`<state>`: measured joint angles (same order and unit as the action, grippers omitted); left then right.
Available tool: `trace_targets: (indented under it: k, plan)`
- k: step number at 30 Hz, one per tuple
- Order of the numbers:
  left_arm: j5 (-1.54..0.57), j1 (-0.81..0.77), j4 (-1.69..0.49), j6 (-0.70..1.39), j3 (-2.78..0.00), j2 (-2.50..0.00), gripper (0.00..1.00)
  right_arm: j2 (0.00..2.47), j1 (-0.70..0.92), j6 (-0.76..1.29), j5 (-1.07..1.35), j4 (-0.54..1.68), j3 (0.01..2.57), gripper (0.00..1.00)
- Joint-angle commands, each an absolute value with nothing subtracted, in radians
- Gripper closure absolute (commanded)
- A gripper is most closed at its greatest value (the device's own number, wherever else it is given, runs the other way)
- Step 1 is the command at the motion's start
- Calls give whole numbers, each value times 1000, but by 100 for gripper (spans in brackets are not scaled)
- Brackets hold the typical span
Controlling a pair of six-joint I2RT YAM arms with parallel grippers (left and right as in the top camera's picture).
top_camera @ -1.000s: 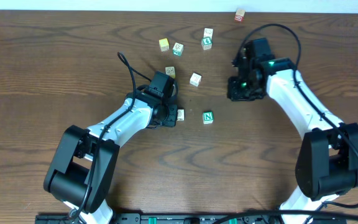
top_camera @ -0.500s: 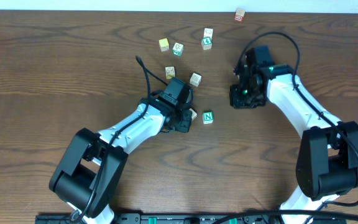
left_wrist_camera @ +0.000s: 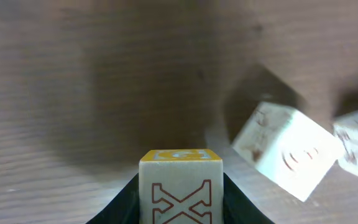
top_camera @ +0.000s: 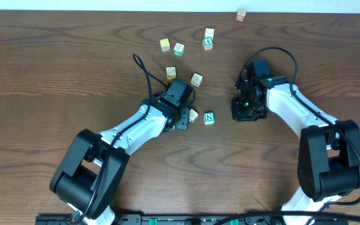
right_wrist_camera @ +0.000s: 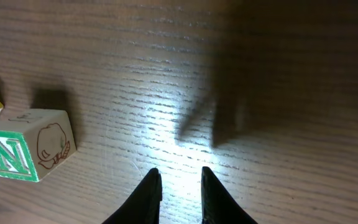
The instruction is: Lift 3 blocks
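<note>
My left gripper [top_camera: 189, 117] is shut on a pale cube [left_wrist_camera: 181, 190] that bears a red outlined X and has a yellow top; the same cube [top_camera: 194, 114] shows at the fingertips in the overhead view. Just right of it on the table sits the green N block [top_camera: 209, 117], also seen at the left of the right wrist view [right_wrist_camera: 27, 144]. A whitish block with a faint tan mark [left_wrist_camera: 284, 149] lies ahead of the held cube. My right gripper [right_wrist_camera: 181, 180] hovers over bare wood right of the N block [top_camera: 240, 114], its jaws a narrow gap apart with nothing between them.
Further back lie several loose cubes: a whitish one [top_camera: 196, 79], a yellowish one [top_camera: 171, 72], a yellow-faced one [top_camera: 165, 44], one with teal marks [top_camera: 179, 49] and a pair [top_camera: 208, 37]. A reddish cube [top_camera: 241, 15] sits near the far edge.
My left arm has swung right with the X cube, ending close to the N block. My right gripper has moved nearer the front, its jaws narrowing a little.
</note>
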<state>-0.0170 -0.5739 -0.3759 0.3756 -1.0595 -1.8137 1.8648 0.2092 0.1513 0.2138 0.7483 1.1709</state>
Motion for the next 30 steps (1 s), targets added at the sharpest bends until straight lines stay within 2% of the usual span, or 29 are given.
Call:
trace_targets:
  k: [1, 6, 20, 25, 30]
  plan:
    - [65, -573, -345, 428, -1048, -1810, 74, 1859, 217, 141, 242, 743, 1168, 80]
    - [65, -573, -251, 458, -1048, -1818, 67, 1859, 237, 141, 245, 732, 1168, 80]
    - [33, -573, -271, 455, -1048, -1878, 65, 1859, 250, 141, 242, 730, 1168, 79]
    - [8, -573, -309, 455, -1048, -1877, 45, 1859, 250, 141, 240, 723, 1168, 78]
    - [4, -573, -326, 455, -1049, -1848, 36, 1859, 250, 141, 236, 718, 1168, 76]
